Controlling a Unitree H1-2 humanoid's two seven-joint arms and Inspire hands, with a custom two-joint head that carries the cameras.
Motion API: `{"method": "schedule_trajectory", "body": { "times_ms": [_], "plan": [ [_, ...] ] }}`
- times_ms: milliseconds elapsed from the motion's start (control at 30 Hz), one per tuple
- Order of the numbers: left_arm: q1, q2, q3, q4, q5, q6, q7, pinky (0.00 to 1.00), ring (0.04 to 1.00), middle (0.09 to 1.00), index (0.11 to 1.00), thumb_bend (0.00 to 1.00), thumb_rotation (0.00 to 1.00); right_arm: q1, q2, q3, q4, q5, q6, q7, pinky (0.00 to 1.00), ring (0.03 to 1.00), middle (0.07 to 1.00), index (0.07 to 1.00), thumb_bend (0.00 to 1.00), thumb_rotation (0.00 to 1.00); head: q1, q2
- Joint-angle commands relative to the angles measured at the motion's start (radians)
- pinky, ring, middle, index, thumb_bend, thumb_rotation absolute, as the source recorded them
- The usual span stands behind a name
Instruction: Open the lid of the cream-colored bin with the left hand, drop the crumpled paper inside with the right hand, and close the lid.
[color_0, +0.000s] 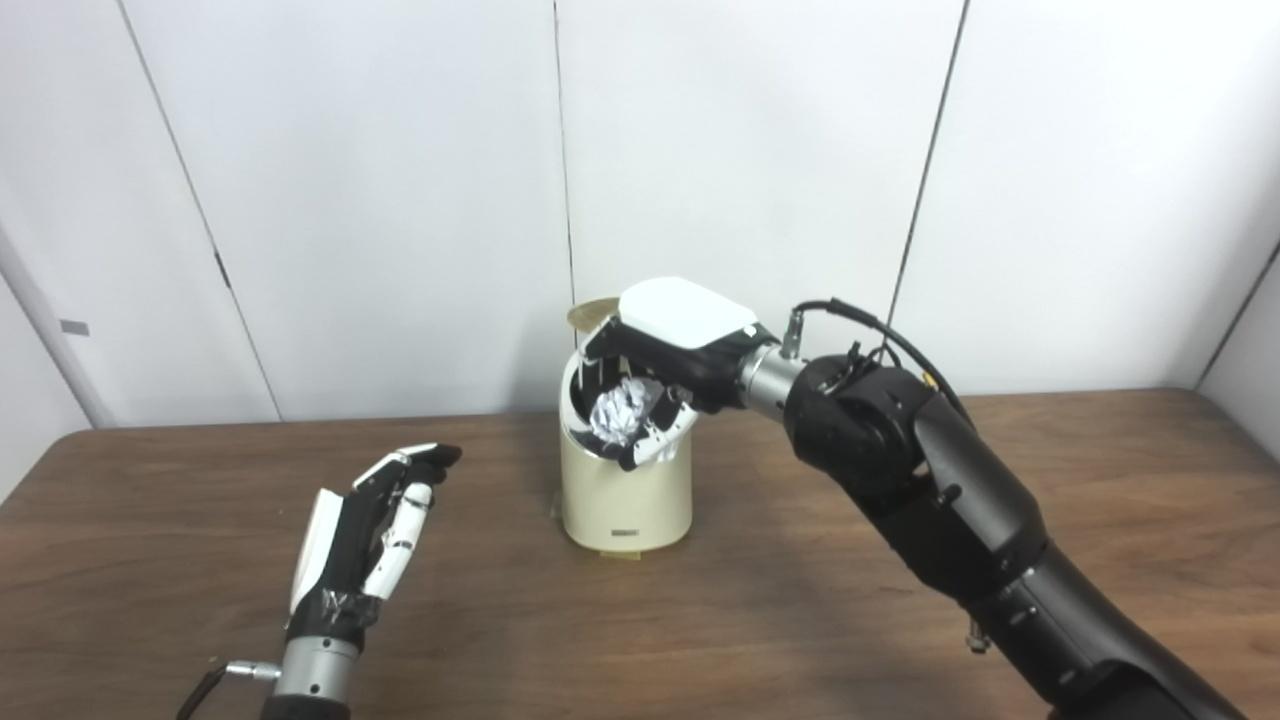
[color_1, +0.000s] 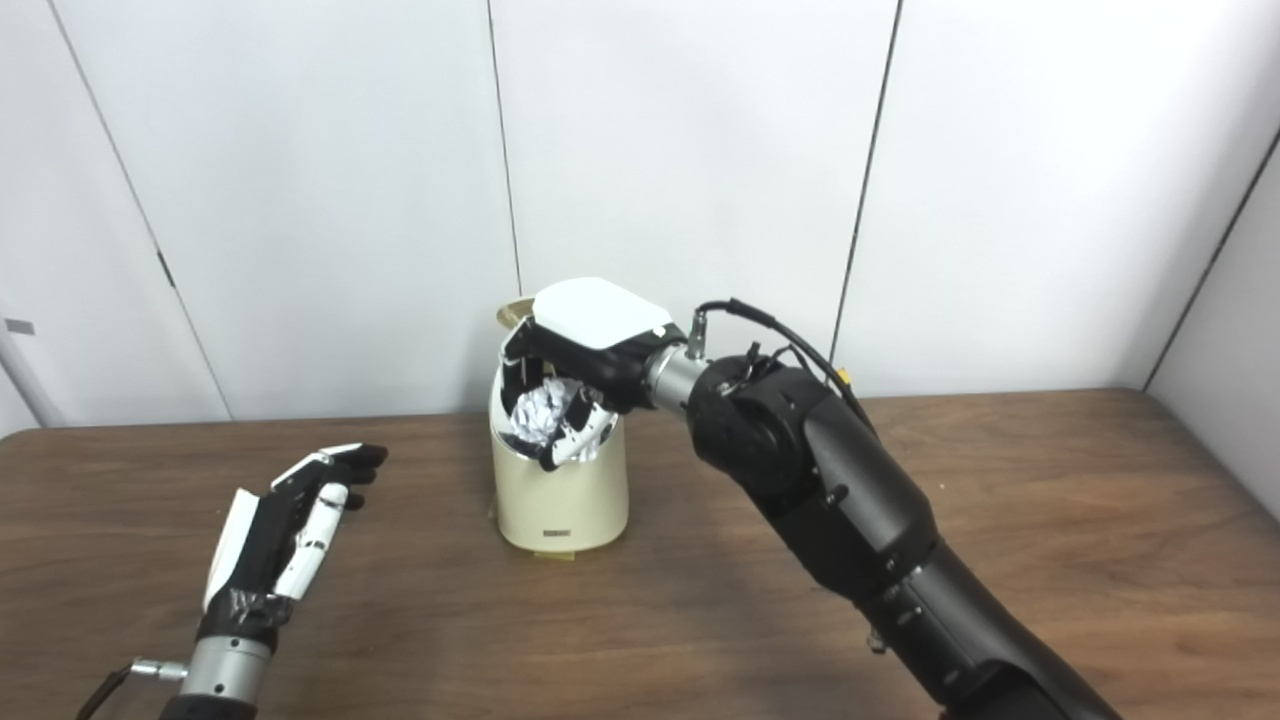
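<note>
The cream-colored bin (color_0: 625, 500) stands upright at the middle of the wooden table, with its lid (color_0: 590, 312) tipped up behind the mouth. My right hand (color_0: 665, 365) reaches over the bin's mouth, palm down, fingers curled around the white crumpled paper (color_0: 620, 412). The paper sits at the level of the rim, just inside the opening. My left hand (color_0: 375, 525) hovers over the table well to the left of the bin, fingers apart and holding nothing. It touches neither bin nor lid.
The brown table (color_0: 780, 620) runs wide on both sides of the bin. White wall panels (color_0: 400, 200) stand right behind it. My right forearm (color_0: 960, 520) slants across the table's right half.
</note>
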Motion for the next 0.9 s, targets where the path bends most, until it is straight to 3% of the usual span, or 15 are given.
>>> {"method": "schedule_trajectory", "body": {
  "times_ms": [0, 500, 867],
  "plan": [
    [-0.030, 0.012, -0.002, -0.034, 0.008, -0.022, 0.010, 0.67, 0.745, 0.754, 0.745, 0.27, 0.95, -0.041, -0.011, -0.011, 0.006, -0.015, -0.057, -0.067, 0.30, 0.422, 0.521, 0.469, 0.52, 0.00, 0.000, 0.002],
    [-0.027, 0.008, -0.004, -0.043, -0.008, -0.005, -0.001, 0.69, 0.760, 0.767, 0.754, 0.27, 0.93, -0.038, -0.005, -0.020, 0.069, -0.073, -0.197, -0.209, 0.30, 0.419, 0.557, 0.460, 0.51, 0.00, -0.003, 0.000],
    [-0.028, 0.009, -0.004, -0.040, -0.013, -0.006, -0.006, 0.70, 0.767, 0.772, 0.759, 0.27, 0.92, -0.053, -0.014, -0.021, 0.075, -0.101, -0.234, -0.244, 0.31, 0.423, 0.552, 0.466, 0.51, 0.00, -0.005, -0.003]
  ]
}}
